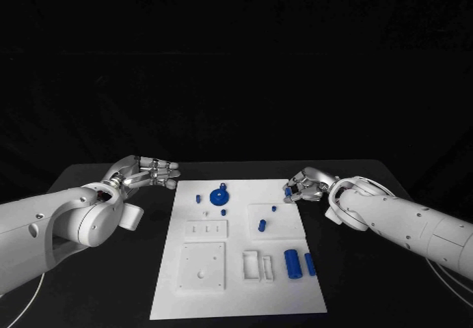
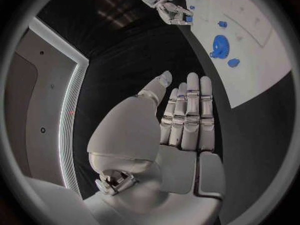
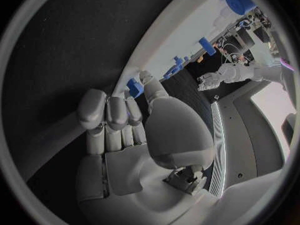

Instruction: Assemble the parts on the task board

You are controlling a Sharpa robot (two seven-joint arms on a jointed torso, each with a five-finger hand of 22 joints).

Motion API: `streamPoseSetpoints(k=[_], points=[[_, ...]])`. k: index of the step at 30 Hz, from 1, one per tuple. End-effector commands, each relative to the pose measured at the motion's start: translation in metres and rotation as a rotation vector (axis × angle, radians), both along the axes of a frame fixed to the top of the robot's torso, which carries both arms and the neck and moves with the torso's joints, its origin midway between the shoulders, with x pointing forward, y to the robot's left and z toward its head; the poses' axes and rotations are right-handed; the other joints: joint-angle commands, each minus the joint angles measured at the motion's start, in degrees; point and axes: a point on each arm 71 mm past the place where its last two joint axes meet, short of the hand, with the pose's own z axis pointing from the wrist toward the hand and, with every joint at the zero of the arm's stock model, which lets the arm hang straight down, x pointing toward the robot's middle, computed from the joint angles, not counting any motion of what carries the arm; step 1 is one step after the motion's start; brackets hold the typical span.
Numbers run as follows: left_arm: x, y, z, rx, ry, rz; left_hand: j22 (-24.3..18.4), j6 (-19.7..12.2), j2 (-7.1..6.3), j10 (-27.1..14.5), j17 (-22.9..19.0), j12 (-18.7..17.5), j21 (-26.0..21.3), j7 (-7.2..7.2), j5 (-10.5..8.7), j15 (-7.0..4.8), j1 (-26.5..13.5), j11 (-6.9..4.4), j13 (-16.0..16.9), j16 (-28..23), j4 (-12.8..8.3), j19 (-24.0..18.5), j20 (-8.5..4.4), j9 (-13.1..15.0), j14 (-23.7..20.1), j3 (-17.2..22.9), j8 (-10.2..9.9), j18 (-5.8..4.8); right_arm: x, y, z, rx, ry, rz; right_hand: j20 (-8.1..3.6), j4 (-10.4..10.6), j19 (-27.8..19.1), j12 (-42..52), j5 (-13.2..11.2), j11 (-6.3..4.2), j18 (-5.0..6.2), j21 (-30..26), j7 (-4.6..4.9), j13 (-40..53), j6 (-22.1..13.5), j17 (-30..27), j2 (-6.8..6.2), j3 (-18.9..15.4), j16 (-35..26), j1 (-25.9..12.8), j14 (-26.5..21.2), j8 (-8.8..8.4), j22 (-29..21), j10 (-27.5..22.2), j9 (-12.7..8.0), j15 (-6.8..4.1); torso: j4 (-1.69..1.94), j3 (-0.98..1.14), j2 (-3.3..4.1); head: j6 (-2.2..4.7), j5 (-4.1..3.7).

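Two silver hands are seen at the far end of the white task board (image 1: 296, 287), one at each of its long edges. The left hand (image 1: 147, 174) is held over the black table (image 1: 109, 171) just beside the board's far left corner; its fingers (image 2: 192, 100) are stretched out straight and laid side by side, with the thumb set a little apart, and nothing is held in them. The right hand (image 1: 305, 186) is placed at the board's right edge near the far corner, and a small blue part (image 1: 288, 192) is pinched between its thumb and curled fingers (image 3: 106, 112); in the right wrist view the same blue part (image 3: 134, 87) is seen at the fingertips, just over the board's edge.

Several blue parts are found on the board. A blue gear (image 1: 219, 198) lies near the far edge, with a small blue peg (image 1: 198, 199) beside it toward the left edge. A short blue pin (image 1: 262, 225) stands near the board's middle. Toward the near right corner a thick blue cylinder (image 1: 292, 264) and a thinner blue rod (image 1: 310, 264) lie side by side, lengthwise along the board. White raised blocks (image 1: 204, 266) are seen on the near left part of the board.
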Motion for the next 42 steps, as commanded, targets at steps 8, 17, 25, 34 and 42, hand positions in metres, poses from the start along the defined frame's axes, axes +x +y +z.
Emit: streamPoseSetpoints(k=[8, 17, 25, 34, 42], points=[[-0.0003, -0.0021, 0.0008, -0.004, -0.003, -0.017, 0.2, -0.3, 0.68, -0.3, -0.1, -0.1, -0.1, 0.06, 0.21, -0.10, 0.0, -0.08, 0.1, -0.3, -0.2, -0.3, -0.16, 0.0, 0.2, 0.1, -0.2, 0.20, -0.0008, -0.0024, -0.0040, 0.009, 0.026, 0.008, 0.21, -1.4, 2.0, -0.2, 1.4, 0.00, 0.90, 0.1, -0.16, 0.0, 0.3, 0.0, 0.79, 0.9, -0.2, -0.7, 0.1, 0.00, 7.0, -0.1, 0.0, 0.43, -0.03, 0.02, 0.04, -0.18, -0.21], [-0.0001, -0.0022, 0.0007, -0.003, -0.003, -0.017, 0.3, -0.3, 0.75, -0.3, -0.1, -0.1, -0.1, 0.06, 0.21, -0.11, 0.1, -0.09, 0.1, -0.3, -0.2, -0.3, -0.18, 0.0, 0.2, 0.1, -0.2, 0.20, -0.0013, -0.0023, -0.0059, 0.020, 0.035, 0.013, 0.12, -3.1, 2.0, 0.0, 2.4, -0.17, 0.83, 0.2, -0.41, 0.1, 1.4, 0.1, 1.63, 2.5, -0.1, -1.6, 0.1, -0.03, 7.1, 0.0, 0.0, 0.31, -0.02, 0.00, 0.03, -0.08, -0.31], [-0.0003, -0.0033, 0.0005, 0.002, -0.002, -0.028, 0.8, -0.2, 0.81, -0.5, -0.1, -0.1, 0.3, 0.09, 0.18, -0.09, 0.3, -0.02, 0.1, -0.4, -0.4, -0.6, -0.21, 0.0, 0.1, 0.2, -0.2, 0.23, -0.0018, -0.0020, -0.0087, 0.031, 0.045, 0.017, -0.15, -5.0, 1.9, 0.0, 0.5, -0.51, 0.71, 0.2, -0.86, 0.2, 3.0, 0.0, 3.13, 6.4, -0.3, -2.3, 0.1, -0.05, 7.0, 0.0, 0.0, 0.03, 0.09, -0.07, 0.03, 0.10, -0.56], [-0.0003, -0.0029, 0.0003, 0.004, 0.000, -0.028, 1.1, -0.1, 0.93, -0.4, -0.1, -0.1, 0.4, 0.07, 0.21, -0.10, 0.3, -0.04, 0.1, -0.4, -0.4, -0.8, -0.20, 0.0, 0.2, 0.2, -0.2, 0.24, -0.0023, -0.0035, -0.0111, 0.035, 0.046, 0.015, -0.45, -5.8, 1.8, -0.1, -3.3, -0.96, 0.54, 0.2, -1.55, 0.3, 5.5, 0.1, 3.74, 11.7, -0.4, -2.9, 0.1, -0.01, 7.0, -0.1, 0.0, -0.29, 0.00, -0.01, 0.02, 0.07, -0.51], [-0.0008, -0.0019, 0.0000, 0.004, 0.005, -0.030, 1.4, 0.6, 1.29, 0.5, -0.1, -0.1, 0.5, -0.20, 0.23, -0.17, 0.0, -0.37, 0.1, -0.3, 0.0, -1.0, -0.20, 0.0, 0.2, 0.2, -0.1, 0.21, -0.0017, 0.0001, -0.0099, 0.047, 0.016, 0.004, -0.87, -4.8, 2.0, 0.1, -5.0, -1.44, 0.30, 0.5, -2.39, 0.6, 8.6, 0.5, 3.54, 14.3, -0.2, -3.4, 0.2, 0.07, 7.1, 0.3, 0.1, -0.71, -0.12, -0.01, 0.04, 0.37, -0.42]])
